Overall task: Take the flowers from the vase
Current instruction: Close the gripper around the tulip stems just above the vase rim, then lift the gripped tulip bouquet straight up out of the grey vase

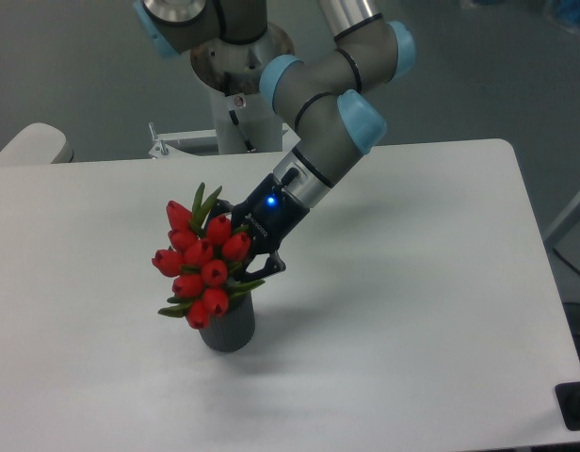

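Jaws are mostly hidden behind the bunch, so whether they pinch the stems or stand spread around them cannot be told for sure; the gripper [241, 247] is buried in the back of the flowers [201, 264] from the two o'clock side, a blue light glowing on its body, and the look of it suggests a hold on the stalks. Red buds and green leaves lean toward ten o'clock, and the lowest buds sit right at the mouth of the vase [228, 331], which stands upright on the white desk [412, 282] at about six o'clock of the bunch. Stems are not visible, so how much of them remains inside the vase is unclear. Judging from this, the step in hand is the lift-out: the grasp seems made and the bunch is on its way free but not yet clear. The next move calls for a pull along the axis of the vase, roughly up toward twelve o'clock, since a sideways drag could catch the stems on the rim and tip the small vase over. Grip pressure should be firm enough that the tied stalks do not slide.
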Robot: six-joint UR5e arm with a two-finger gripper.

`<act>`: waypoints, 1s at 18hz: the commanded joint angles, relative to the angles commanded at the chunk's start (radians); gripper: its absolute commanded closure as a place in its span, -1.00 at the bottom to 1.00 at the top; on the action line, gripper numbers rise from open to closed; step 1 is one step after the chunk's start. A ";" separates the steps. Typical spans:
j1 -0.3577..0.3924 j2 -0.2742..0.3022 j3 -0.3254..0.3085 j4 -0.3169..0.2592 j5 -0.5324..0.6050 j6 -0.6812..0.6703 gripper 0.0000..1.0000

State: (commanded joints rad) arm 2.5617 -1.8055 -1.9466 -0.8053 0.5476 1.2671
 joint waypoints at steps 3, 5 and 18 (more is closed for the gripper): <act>0.003 0.002 0.000 0.000 0.000 -0.002 0.43; 0.009 0.003 0.005 -0.002 -0.002 -0.005 0.43; 0.064 0.063 0.046 -0.003 -0.093 -0.112 0.42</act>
State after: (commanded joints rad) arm 2.6261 -1.7427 -1.9006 -0.8084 0.4541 1.1552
